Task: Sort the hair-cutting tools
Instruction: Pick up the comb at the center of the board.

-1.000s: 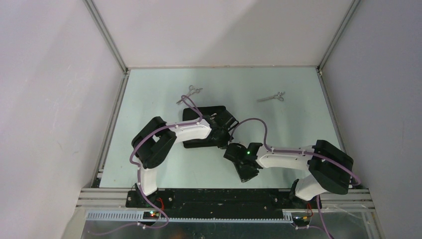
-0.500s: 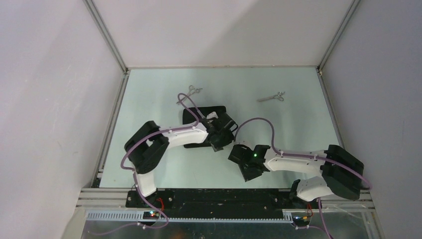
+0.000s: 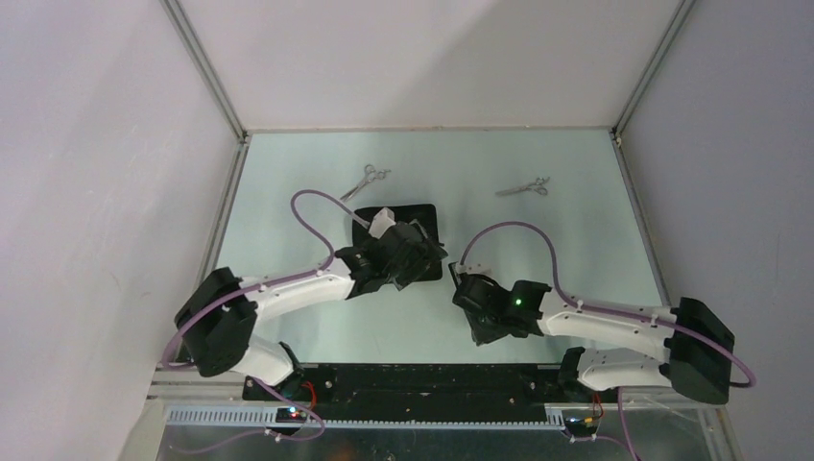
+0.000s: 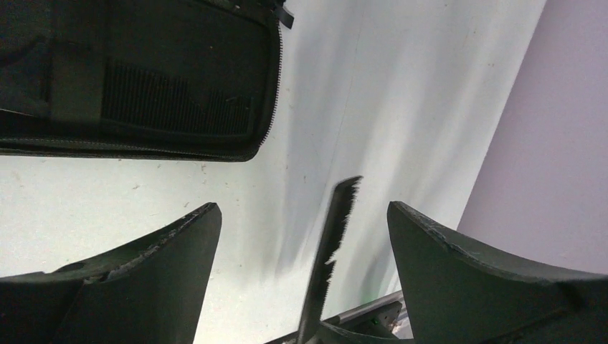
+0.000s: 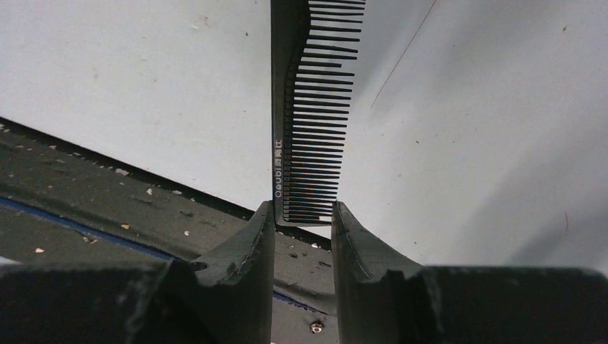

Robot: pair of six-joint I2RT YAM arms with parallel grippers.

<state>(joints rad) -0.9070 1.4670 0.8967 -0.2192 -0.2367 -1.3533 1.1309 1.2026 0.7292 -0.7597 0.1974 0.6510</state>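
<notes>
The right tool (image 5: pixel 301 209) is clamped on the black comb (image 5: pixel 310 107), whose long axis runs straight out from the fingers, just right of the zip case (image 4: pixel 143 43). The left tool (image 4: pixel 302 209) hangs at the case's edge, nearer, jaws apart and empty.

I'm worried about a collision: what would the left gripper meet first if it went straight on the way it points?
Likely the comb in the right gripper, seen between the left gripper's open jaws; depth is unclear.
</notes>
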